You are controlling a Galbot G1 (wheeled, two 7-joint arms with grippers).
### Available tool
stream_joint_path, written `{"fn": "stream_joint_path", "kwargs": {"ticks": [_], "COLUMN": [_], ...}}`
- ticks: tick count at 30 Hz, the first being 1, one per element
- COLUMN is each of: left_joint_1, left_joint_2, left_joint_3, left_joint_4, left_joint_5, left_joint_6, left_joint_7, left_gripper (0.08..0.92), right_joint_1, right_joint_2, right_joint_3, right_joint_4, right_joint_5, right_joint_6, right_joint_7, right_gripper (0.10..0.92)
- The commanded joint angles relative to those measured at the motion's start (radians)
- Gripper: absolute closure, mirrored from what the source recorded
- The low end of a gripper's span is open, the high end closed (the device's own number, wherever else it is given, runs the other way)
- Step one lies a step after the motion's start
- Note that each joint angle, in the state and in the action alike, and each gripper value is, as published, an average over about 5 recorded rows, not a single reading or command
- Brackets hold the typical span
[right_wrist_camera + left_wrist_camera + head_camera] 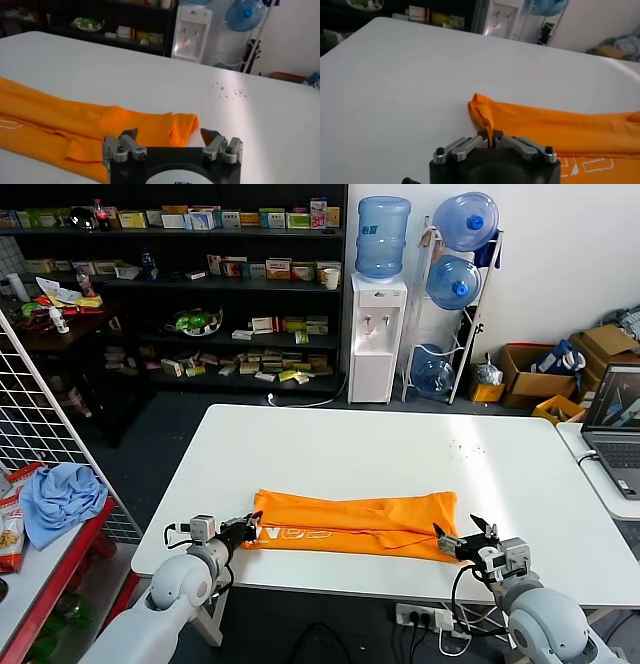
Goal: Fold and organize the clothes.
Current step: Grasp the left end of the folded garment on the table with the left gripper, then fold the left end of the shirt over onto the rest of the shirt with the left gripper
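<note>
The orange T-shirt (355, 519) lies folded into a long strip near the front edge of the white table (400, 449), white lettering showing at its left end. My left gripper (250, 527) is shut on the shirt's left end; in the left wrist view the jaws (491, 137) pinch a fold of the orange T-shirt (560, 130). My right gripper (463, 537) is open at the shirt's right end; in the right wrist view its gripper (169, 136) straddles the orange T-shirt (125, 122) corner without closing on it.
A light blue cloth (60, 499) lies on a red-edged side table at the left. A laptop (615, 424) sits on a table at the right. Shelves (200, 284) and a water dispenser (378, 334) stand behind. Small dark specks (227, 90) dot the tabletop.
</note>
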Motion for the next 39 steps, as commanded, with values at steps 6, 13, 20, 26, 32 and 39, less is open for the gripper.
{"fn": "stream_joint_path", "kwargs": {"ticks": [6,13,20,26,32,39], "left_joint_1": [0.001,0.003,0.019,0.067,0.068,-0.016], "left_joint_2": [0.192,0.300,0.272,0.178,0.083,-0.036], "left_joint_3": [-0.116,-0.183,-0.168,-0.090,0.023,0.146], "left_joint_4": [0.021,0.045,-0.063,-0.240,-0.337,-0.286], "left_joint_5": [-0.018,-0.003,0.002,-0.045,-0.096,-0.089], "left_joint_6": [-0.008,-0.038,-0.042,-0.017,0.003,-0.020], "left_joint_7": [-0.020,-0.034,-0.070,-0.125,-0.192,-0.217], "left_gripper": [0.875,0.875,0.875,0.875,0.875,0.875], "right_joint_1": [0.007,0.023,0.020,0.014,0.017,0.013], "right_joint_2": [0.020,0.041,0.052,0.060,0.069,0.095], "right_joint_3": [-0.001,-0.007,-0.008,0.001,0.014,0.028], "right_joint_4": [-0.016,-0.029,-0.048,-0.067,-0.078,-0.089], "right_joint_5": [-0.045,-0.085,-0.110,-0.138,-0.156,-0.170], "right_joint_6": [0.060,0.117,0.155,0.185,0.197,0.199], "right_joint_7": [0.019,0.032,0.044,0.055,0.060,0.064], "right_gripper": [0.203,0.203,0.203,0.203,0.203,0.203]}}
